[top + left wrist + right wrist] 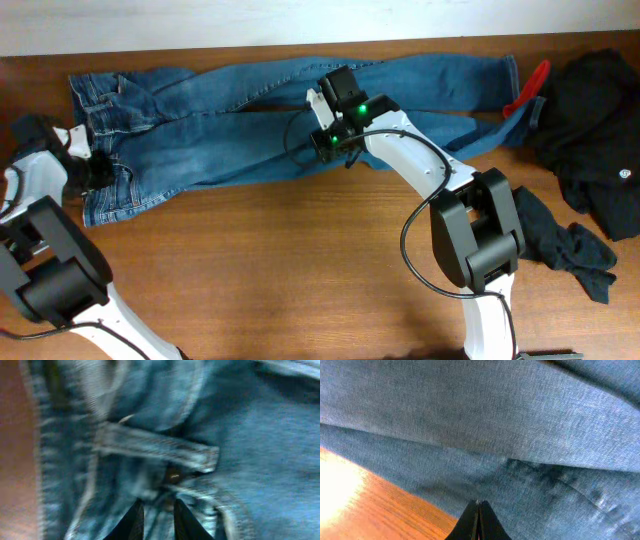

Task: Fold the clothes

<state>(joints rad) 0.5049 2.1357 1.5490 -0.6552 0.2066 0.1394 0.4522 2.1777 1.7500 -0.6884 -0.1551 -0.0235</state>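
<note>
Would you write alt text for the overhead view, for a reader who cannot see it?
Blue jeans lie left to right along the far side of the table, waistband at left. The left gripper is at the waistband, the right gripper over the legs mid-table. At far right lie dark clothes and a red thing.

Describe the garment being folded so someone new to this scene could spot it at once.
On the wooden table, look along the far edge. The jeans lie stretched across it, blue faded denim, unlike the black clothes heaped at the right.
</note>
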